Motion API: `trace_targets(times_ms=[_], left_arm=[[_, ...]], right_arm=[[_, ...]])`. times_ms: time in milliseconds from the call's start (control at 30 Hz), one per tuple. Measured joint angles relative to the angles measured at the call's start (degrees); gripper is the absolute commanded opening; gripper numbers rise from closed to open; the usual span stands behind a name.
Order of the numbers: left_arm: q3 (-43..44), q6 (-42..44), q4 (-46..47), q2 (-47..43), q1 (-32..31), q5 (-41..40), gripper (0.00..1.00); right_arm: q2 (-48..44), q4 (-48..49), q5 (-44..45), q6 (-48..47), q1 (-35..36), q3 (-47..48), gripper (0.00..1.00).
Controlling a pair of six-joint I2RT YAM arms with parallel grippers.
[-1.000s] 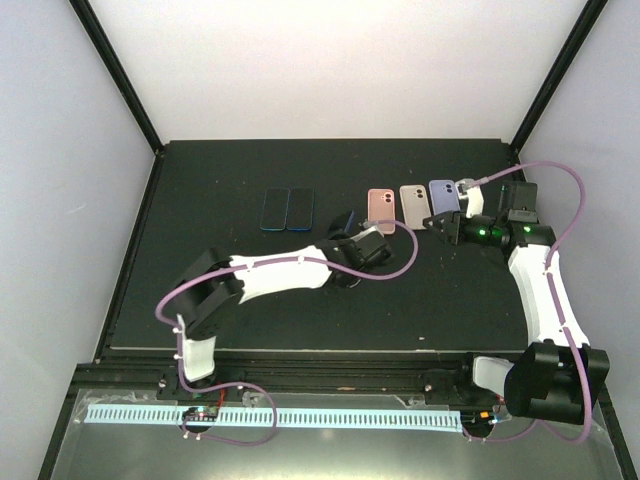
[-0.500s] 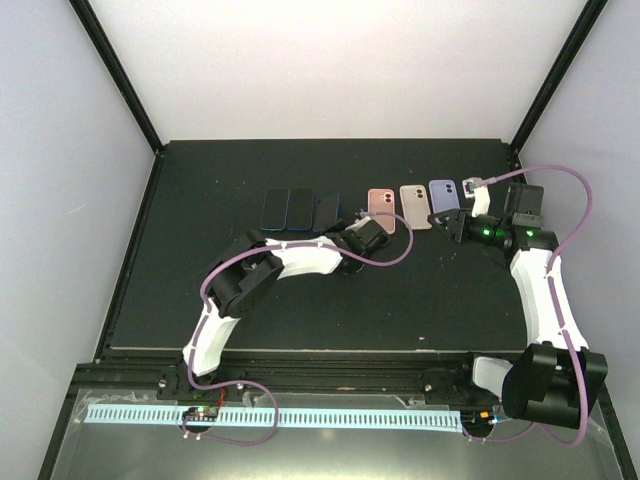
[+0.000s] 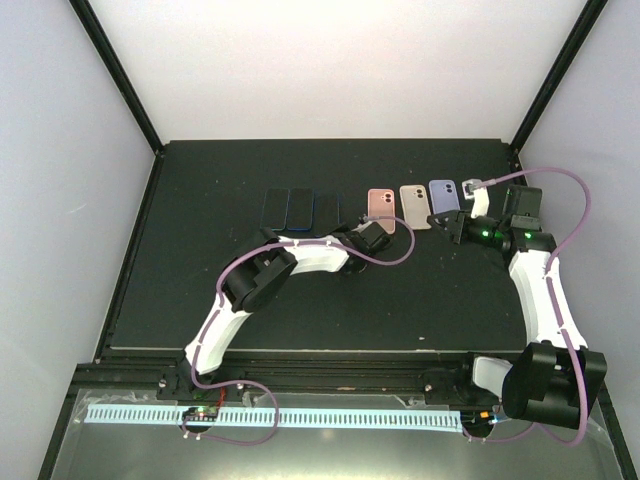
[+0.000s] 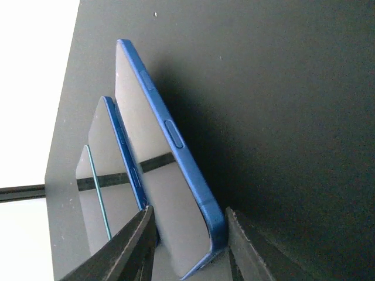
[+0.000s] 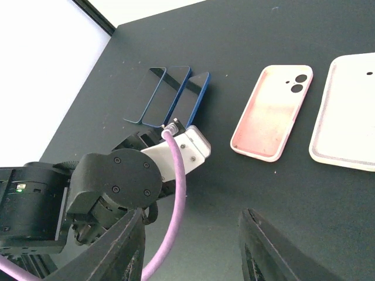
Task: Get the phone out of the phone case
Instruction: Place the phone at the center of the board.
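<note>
Three bare phones lie side by side at the back of the black mat: two dark ones point(image 3: 275, 208) point(image 3: 300, 208) and a blue phone point(image 3: 327, 210) on the right. My left gripper point(image 3: 342, 224) is shut on the near end of the blue phone point(image 4: 176, 193), a finger on each long edge; the phone leans beside its neighbour point(image 4: 111, 175). Three empty cases lie to the right: pink case point(image 3: 380, 208), white case point(image 3: 414, 206), lavender case point(image 3: 444, 199). My right gripper point(image 3: 452, 226) is open and empty, hovering near the lavender case.
In the right wrist view the left arm's wrist and purple cable point(image 5: 176, 193) fill the lower left, with the pink case point(image 5: 272, 111) and white case point(image 5: 345, 111) beyond. The mat's back edge point(image 3: 330, 141) and the white walls lie close behind the row.
My left gripper has carried the blue phone left and back, from beside the pink case to next to the two dark phones. My right gripper has drawn back slightly to the right.
</note>
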Motion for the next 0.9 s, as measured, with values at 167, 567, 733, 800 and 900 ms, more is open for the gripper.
trace_targets(times_ms=[167,567,733,800,900], left_arm=[[0.83,-2.29,-1.68,0.00,0.79,1.53,0.54],[5.20,-6.75,-6.58,-2.08,4.70,11.85,0.80],[9.14,-10.56,-8.37,-4.15,7.21,21.11,0.51],[11.37,-12.17,-8.55,-4.24,8.41,24.79,0.38],[14.80,-14.58,-10.12,-4.17,10.27,30.53,0.23]], right_arm=[[0.00,0.13,-0.17,0.00,0.00,0.00,0.45],[-0.07,0.37,-0.26,-0.04,0.00,0.00,0.44],[-0.07,0.37,-0.24,-0.13,0.00,0.00,0.44],[-0.07,0.37,-0.22,-0.22,0.00,0.00,0.44],[-0.07,0.35,-0.17,-0.28,0.00,0.00,0.44]])
